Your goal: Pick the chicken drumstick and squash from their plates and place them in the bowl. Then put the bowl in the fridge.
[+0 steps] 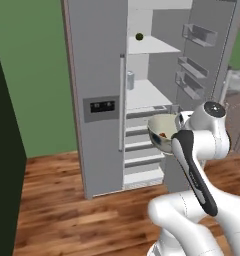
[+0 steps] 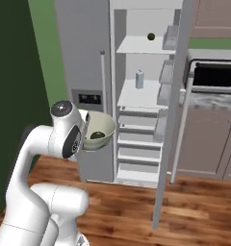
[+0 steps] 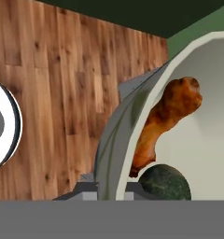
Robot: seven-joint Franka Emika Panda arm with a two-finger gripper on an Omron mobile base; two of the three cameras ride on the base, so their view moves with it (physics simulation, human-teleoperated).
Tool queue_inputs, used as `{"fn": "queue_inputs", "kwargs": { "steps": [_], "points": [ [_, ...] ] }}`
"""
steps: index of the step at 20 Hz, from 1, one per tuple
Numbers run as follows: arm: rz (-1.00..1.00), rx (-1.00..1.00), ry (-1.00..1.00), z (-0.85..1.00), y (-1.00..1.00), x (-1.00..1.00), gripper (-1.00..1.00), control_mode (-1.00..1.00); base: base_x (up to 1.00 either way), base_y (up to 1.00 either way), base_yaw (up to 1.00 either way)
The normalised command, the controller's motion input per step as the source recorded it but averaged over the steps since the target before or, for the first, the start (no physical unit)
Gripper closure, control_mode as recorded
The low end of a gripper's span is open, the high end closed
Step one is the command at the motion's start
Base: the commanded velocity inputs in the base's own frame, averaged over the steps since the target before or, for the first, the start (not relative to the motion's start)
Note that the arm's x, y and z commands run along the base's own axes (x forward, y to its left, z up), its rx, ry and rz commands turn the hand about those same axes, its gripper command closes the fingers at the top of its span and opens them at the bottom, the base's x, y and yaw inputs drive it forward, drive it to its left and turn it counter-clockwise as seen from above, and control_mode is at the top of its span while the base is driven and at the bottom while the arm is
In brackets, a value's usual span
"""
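Observation:
My gripper (image 3: 109, 189) is shut on the rim of the cream bowl (image 1: 161, 129), holding it in the air in front of the open fridge (image 1: 99, 75). The bowl (image 3: 207, 140) is tilted in the hand view. Inside it the brown chicken drumstick (image 3: 166, 115) lies against the wall, with the dark green round squash (image 3: 166, 185) below it. From the right base view the bowl (image 2: 104, 126) hangs just left of the white shelves (image 2: 139, 98), the squash (image 2: 96, 135) showing inside. The plates are out of view.
The fridge's right door (image 2: 173, 120) stands swung open toward me, with bins on its inner side. A small can (image 1: 130, 80) and a dark round item (image 1: 139, 36) sit on the shelves. A black oven (image 2: 213, 77) and cabinets (image 2: 209, 139) are right. A dark panel (image 1: 4, 150) stands left.

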Motion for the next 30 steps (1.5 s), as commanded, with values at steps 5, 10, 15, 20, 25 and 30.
{"fn": "queue_inputs", "kwargs": {
  "steps": [5, 10, 15, 20, 25, 30],
  "points": [
    [0.00, 0.00, 0.00, 0.00, 0.00, 0.00, 1.00, 1.00, 0.80, -0.01, -0.08],
    [0.00, 0.00, 0.00, 0.00, 0.00, 0.00, 1.00, 1.00, 0.67, -0.14, -0.11],
    [0.00, 0.00, 0.00, 0.00, 0.00, 0.00, 1.00, 1.00, 0.61, -0.22, -0.08],
    [0.00, 0.00, 0.00, 0.00, 0.00, 0.00, 1.00, 1.00, 0.64, -0.19, -0.11],
    [0.00, 0.00, 0.00, 0.00, 0.00, 0.00, 1.00, 1.00, 0.58, -0.22, -0.12],
    [0.00, 0.00, 0.00, 0.00, 0.00, 0.00, 1.00, 1.00, 0.44, -0.15, -0.06]
  ]
}}
